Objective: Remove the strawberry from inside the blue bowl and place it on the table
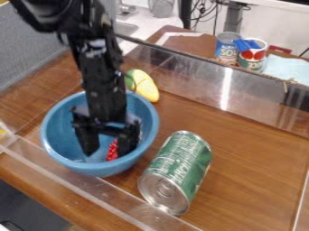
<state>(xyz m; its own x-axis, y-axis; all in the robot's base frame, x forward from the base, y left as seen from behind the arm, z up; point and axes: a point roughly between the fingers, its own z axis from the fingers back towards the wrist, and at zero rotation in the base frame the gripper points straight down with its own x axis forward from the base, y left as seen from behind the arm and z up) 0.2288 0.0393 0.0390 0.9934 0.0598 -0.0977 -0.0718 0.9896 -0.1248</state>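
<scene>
The light-blue bowl (60, 126) sits on the brown wood-grain table (241, 162) at the left. Inside it, just right of the centre, lies the small red strawberry (115, 150). My black gripper (107, 144) points straight down into the bowl, open, with one finger on each side of the strawberry. The fingers partly hide the fruit, and I cannot tell whether they touch it.
A green can (176, 170) lies on its side just right of the bowl. A yellow-green corn-like toy (145, 85) rests behind the bowl. Clear acrylic walls (229, 77) edge the table. Colourful cans (240, 50) stand beyond the far wall.
</scene>
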